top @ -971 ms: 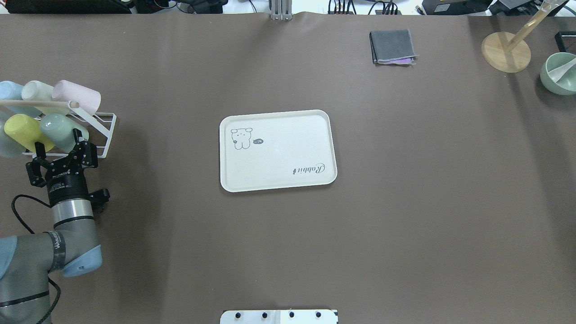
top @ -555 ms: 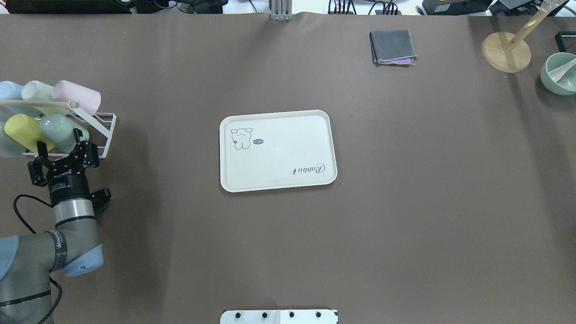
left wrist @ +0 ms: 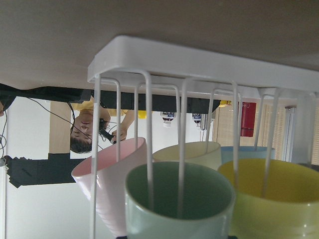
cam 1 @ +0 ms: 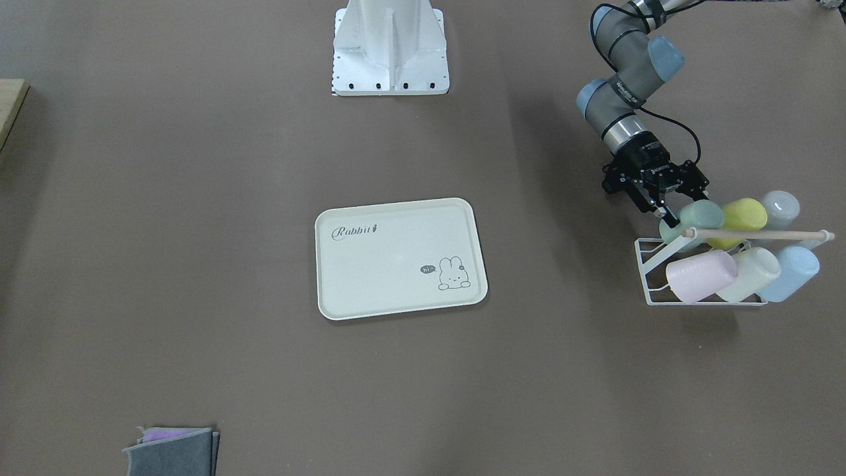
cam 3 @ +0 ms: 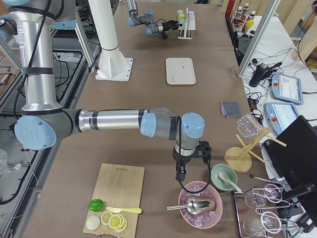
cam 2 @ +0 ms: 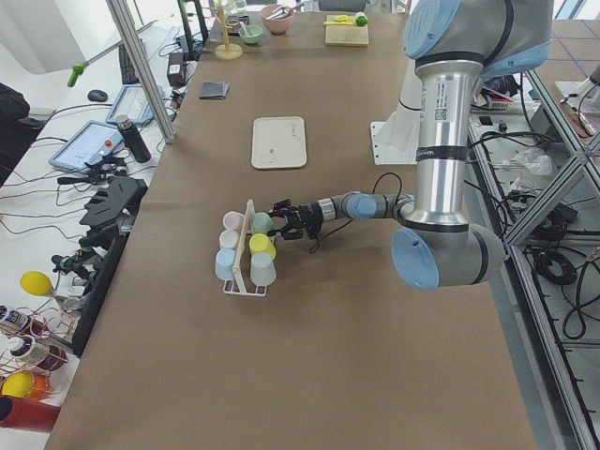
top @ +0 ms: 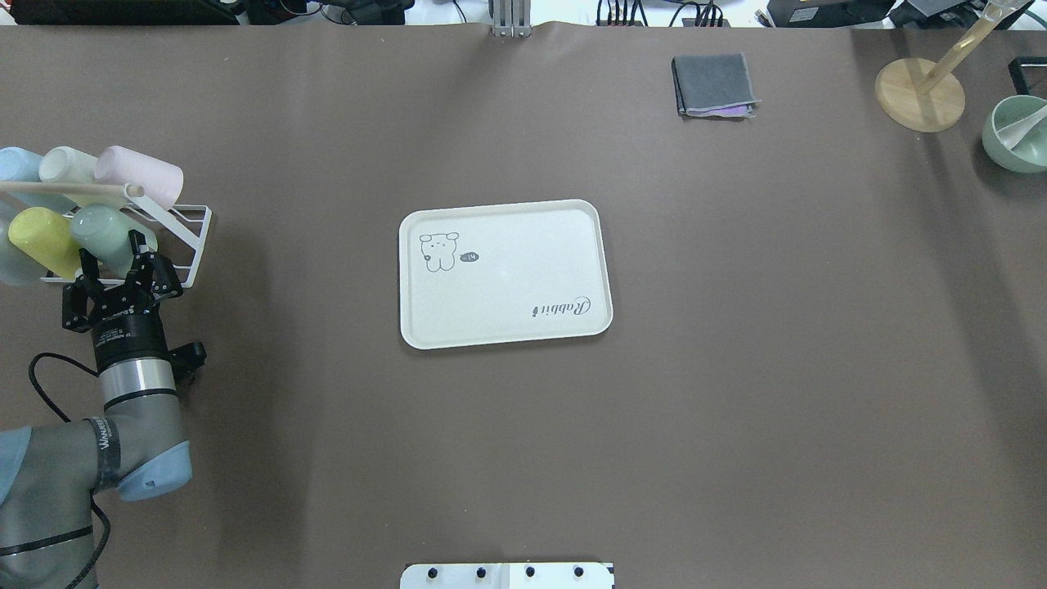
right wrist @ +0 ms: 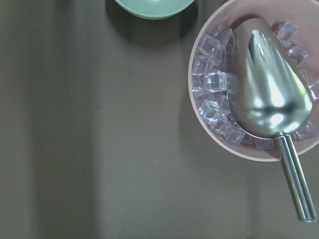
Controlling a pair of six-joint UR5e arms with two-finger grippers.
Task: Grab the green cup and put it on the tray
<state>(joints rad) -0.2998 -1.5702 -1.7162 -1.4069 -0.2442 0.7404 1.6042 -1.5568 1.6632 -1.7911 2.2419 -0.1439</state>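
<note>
The mint green cup (top: 100,229) lies tilted on a white wire rack (top: 193,237) at the table's left edge, mouth toward my left gripper (top: 113,255). The gripper is closed on the cup, one finger on either side of the cup's rim end (cam 1: 702,215). In the left wrist view the green cup's mouth (left wrist: 179,199) fills the bottom centre, with rack wires running into it. The cream tray (top: 507,282) with the "Rabbit" script lies bare mid-table, far right of the rack. My right gripper (cam 3: 181,174) hangs over a bowl of ice; I cannot tell whether it is open or shut.
A yellow cup (top: 33,233), a pink cup (top: 139,176), a cream cup (top: 65,164) and a blue cup (top: 15,164) share the rack. A grey cloth (top: 712,84), wooden stand (top: 920,94) and green bowl (top: 1014,135) sit far right. A metal scoop (right wrist: 269,94) lies in the ice.
My left gripper has closed on the green cup. The cup and the tray have not moved.
</note>
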